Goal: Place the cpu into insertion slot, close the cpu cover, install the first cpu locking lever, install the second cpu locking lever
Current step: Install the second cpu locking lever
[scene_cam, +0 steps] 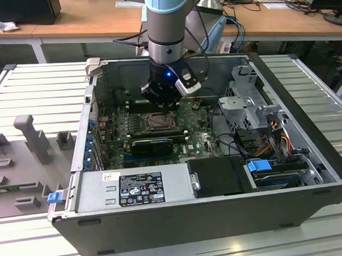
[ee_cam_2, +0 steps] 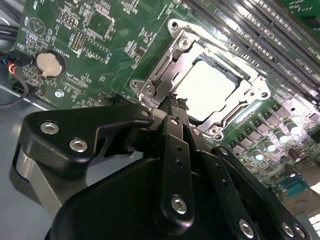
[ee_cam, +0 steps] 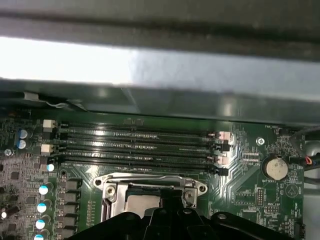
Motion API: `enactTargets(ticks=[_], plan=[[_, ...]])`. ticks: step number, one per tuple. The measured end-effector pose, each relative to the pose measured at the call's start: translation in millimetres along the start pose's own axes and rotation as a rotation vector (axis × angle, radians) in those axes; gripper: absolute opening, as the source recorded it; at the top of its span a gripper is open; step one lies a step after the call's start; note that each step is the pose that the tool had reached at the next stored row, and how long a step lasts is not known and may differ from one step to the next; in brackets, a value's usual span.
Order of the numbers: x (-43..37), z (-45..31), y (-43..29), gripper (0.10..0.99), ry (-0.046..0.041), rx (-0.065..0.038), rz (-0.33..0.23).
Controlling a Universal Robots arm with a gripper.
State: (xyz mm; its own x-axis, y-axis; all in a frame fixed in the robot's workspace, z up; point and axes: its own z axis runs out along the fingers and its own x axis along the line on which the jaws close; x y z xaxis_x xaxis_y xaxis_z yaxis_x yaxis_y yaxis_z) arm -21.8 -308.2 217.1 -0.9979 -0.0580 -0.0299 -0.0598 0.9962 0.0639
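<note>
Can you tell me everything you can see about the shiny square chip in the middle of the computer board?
The cpu is a flat square chip with a pale, silvery metal top that glares brightly under the light. It lies flat in the insertion slot on the green circuit board. The cpu cover, a metal frame with a big window, is down around it, so the chip's top shows through the window. The gripper hangs just above one edge of the cover. In the first wrist view the chip sits below the long memory slots.
</note>
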Motion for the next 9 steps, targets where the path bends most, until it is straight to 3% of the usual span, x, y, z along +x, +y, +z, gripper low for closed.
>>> enactTargets(ticks=[9], plan=[[0.3, -0.3, -4.6, 0.106, 0.0000, 0.001, 0.000]])
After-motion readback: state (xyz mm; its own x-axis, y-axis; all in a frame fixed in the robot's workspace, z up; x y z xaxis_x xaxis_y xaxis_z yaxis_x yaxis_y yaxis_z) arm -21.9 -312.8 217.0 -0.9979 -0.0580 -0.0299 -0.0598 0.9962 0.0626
